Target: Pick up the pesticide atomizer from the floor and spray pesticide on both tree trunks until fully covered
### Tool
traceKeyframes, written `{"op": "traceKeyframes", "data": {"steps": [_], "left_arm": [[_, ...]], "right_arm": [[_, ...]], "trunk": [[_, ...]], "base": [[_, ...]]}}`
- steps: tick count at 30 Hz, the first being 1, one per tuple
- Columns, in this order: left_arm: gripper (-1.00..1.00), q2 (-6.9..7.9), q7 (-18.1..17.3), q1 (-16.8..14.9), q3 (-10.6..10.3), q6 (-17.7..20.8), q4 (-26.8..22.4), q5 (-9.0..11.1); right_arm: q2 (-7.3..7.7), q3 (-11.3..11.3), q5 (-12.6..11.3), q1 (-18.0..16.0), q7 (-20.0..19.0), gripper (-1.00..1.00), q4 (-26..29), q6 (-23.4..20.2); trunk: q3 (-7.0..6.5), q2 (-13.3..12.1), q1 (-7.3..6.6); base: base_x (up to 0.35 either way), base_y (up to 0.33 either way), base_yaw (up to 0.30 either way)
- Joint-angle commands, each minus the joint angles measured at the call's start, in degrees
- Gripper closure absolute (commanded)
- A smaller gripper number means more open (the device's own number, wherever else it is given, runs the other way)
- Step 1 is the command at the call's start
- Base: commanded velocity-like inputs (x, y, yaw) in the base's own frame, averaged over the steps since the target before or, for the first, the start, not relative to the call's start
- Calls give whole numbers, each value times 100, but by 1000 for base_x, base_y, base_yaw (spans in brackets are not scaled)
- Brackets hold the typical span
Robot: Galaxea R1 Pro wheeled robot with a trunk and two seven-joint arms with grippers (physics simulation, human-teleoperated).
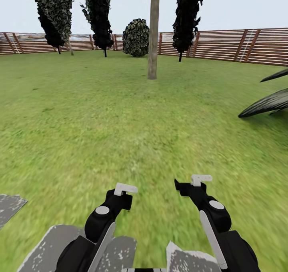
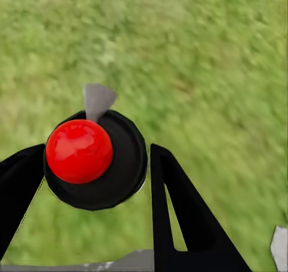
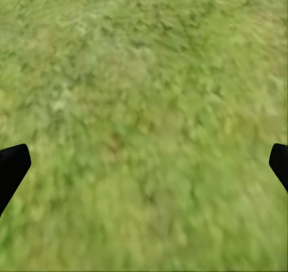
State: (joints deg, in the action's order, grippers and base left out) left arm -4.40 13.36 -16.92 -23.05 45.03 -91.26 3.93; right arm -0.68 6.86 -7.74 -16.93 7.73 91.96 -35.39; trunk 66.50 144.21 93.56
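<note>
Rough matt green lawn [image 1: 120, 116], slatted brown wooden fence [image 1: 224, 44], smooth mottled grey-brown tree trunk [image 1: 153, 36], glossy red ball [image 2: 79, 151] on matt black disc [image 2: 126, 164]

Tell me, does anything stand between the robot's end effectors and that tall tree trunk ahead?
Nothing visible does. Only open lawn lies between the left end effector, the right end effector and the tree trunk. The dark striped leaves sit off to the right, outside that path.

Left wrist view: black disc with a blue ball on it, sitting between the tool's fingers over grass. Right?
Not quite. In the left wrist view the ball is red, not blue. It does sit on the black disc, between the left tool's fingers, over the grass.
</note>
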Motion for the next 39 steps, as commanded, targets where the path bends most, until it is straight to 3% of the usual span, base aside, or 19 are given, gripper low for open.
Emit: {"op": "traceKeyframes", "data": {"steps": [1, 39], "left_arm": [[100, 0, 44, -4, -6, 24, -6, 35], [100, 0, 27, -4, -6, 32, -6, 38]], "right_arm": [[2, 5, -61, -3, 53, -100, 7, -21], [-2, 0, -61, -25, 53, -100, 7, -21]], "trunk": [[5, 2, 2], [-30, 2, 2]], "base": [[333, 0, 0], [333, 0, 0]]}}
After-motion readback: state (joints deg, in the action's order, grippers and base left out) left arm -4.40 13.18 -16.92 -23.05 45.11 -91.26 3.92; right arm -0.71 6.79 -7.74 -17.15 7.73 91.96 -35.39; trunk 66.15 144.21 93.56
